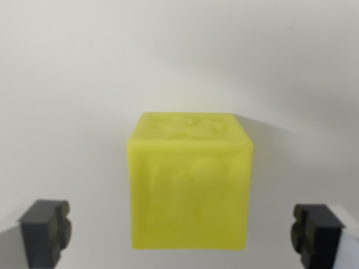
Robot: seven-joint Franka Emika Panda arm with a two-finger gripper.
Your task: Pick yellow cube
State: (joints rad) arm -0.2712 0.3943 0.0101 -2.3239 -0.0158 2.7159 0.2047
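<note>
Gripper (pixel 182 235) spread wide, dark fingertips (pixel 47 230) clear of the yellow cube (pixel 189 182) centred between them.

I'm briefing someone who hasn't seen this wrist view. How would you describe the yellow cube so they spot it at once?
Start from the plain white surface filling the wrist view. Between the two dark fingertips of the open gripper at the bottom corners sits the yellow cube. It is the only coloured thing there, translucent yellow-green with raised shapes moulded into its faces.
</note>
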